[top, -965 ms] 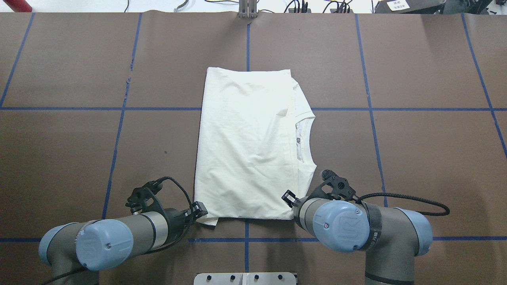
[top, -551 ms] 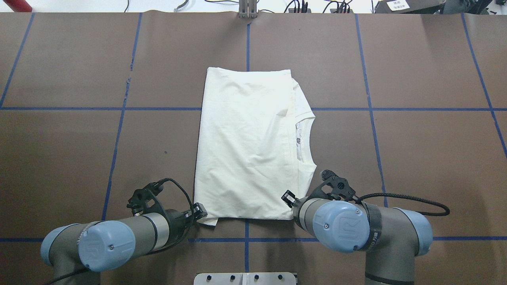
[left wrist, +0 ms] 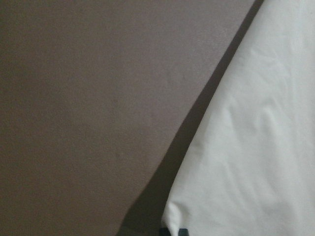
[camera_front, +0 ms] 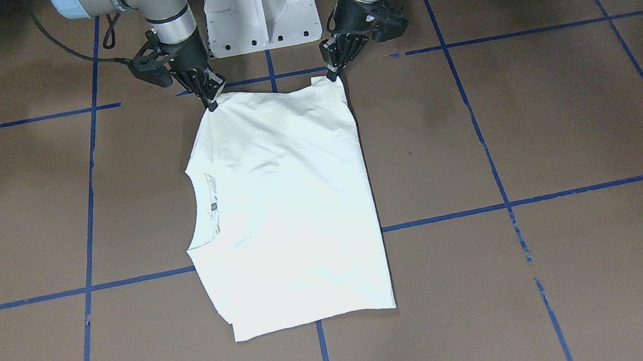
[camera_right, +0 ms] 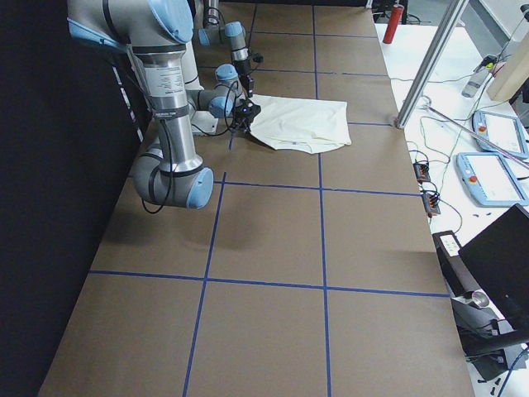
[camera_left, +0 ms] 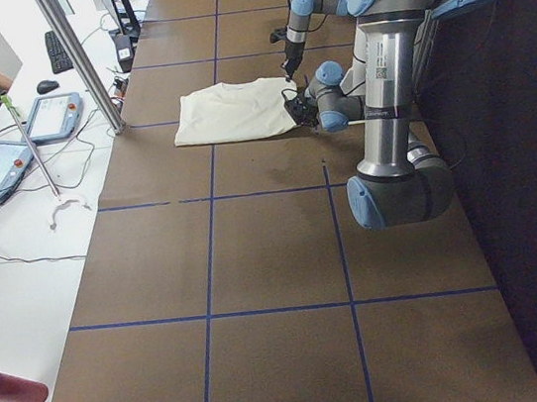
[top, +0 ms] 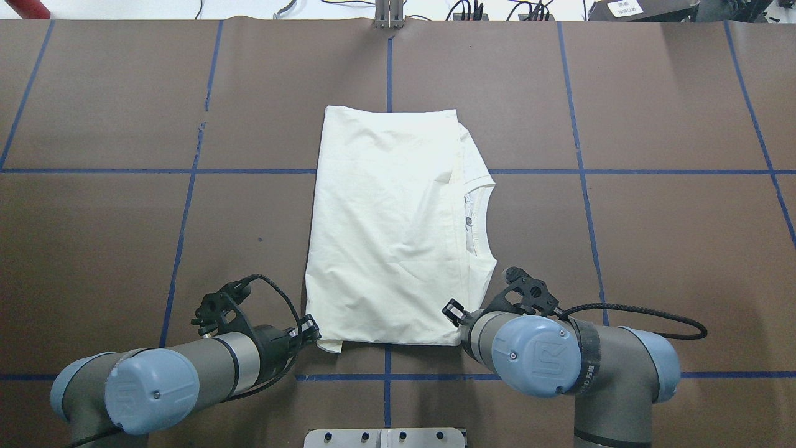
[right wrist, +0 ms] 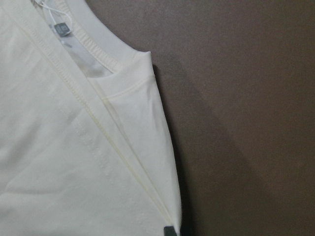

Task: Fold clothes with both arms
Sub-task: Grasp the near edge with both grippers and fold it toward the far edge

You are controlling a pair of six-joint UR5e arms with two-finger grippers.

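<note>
**Two corners pinched, cross-fold barely lifted**

- State: T-shirt (top: pixel 385 230) lies flat mid-table (top: pixel 622 249) as a tall rectangle. Sleeves look tucked in, and no print shows on the upper face. The neckline (top: pixel 482 218) sits on the long edge on the robot's right, and the lower layer sticks out slightly past the top layer there.
- Left gripper (camera_front: pixel 333 74): down at the near corner on the robot's left. Its fingers are drawn together to a point on the cloth. The wrist view shows the fabric running straight into the fingertips, so I read it as clamped on that corner.
- Right gripper (camera_front: pixel 211 101): same posture at the near corner by the shoulder seam. The wrist view shows the layered edge ending right at the tips, so I read it as closed on the cloth too. I can't confirm how many layers either pinch holds.
- Step: I'd judge the lengthwise folds done. This is the grasp for the last fold, near edge over towards the far edge. The cloth's near corners are slightly off the table.
- Next move calls for:
  - a small matched lift with both arms
  - parallel travel away from the base, with constant spacing so the edge stays taut and square
  - laying the near edge on or just short of the far hem before letting go
- Risks:
  - a single-layer pinch on the neckline side would peel the stack open
  - uneven arm speed would skew the fold
  - a small flap pokes out at the near left corner and may trail
</note>
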